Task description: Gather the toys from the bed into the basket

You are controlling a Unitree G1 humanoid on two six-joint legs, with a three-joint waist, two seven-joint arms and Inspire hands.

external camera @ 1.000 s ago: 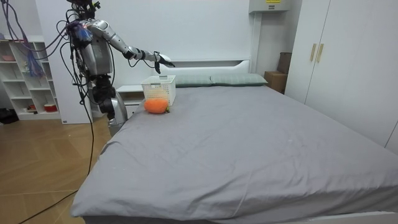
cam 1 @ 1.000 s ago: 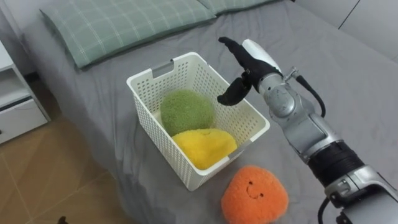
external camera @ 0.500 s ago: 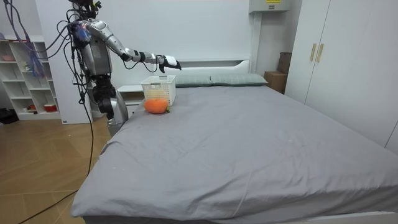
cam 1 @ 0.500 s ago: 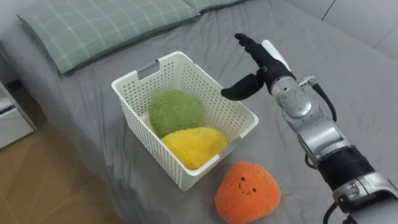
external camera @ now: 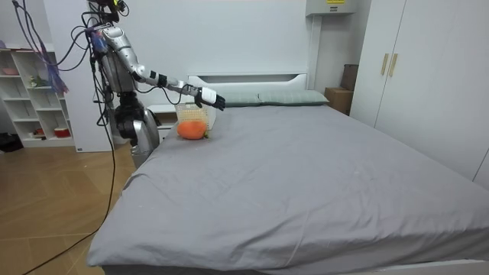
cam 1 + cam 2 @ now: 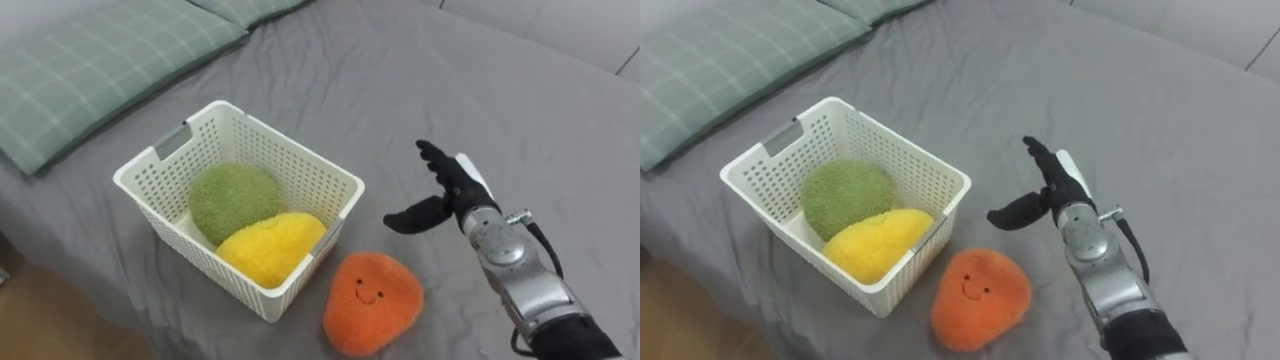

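No words or numbers can be read here. In the room view, a small yellow label [image 5: 334, 1] sits on the white box [image 5: 329, 9] high up on the wall. Its print is too tiny to make out. The orange toy [image 6: 371, 300] on the bed has a little smiling face on it. That is a drawing, not letters.
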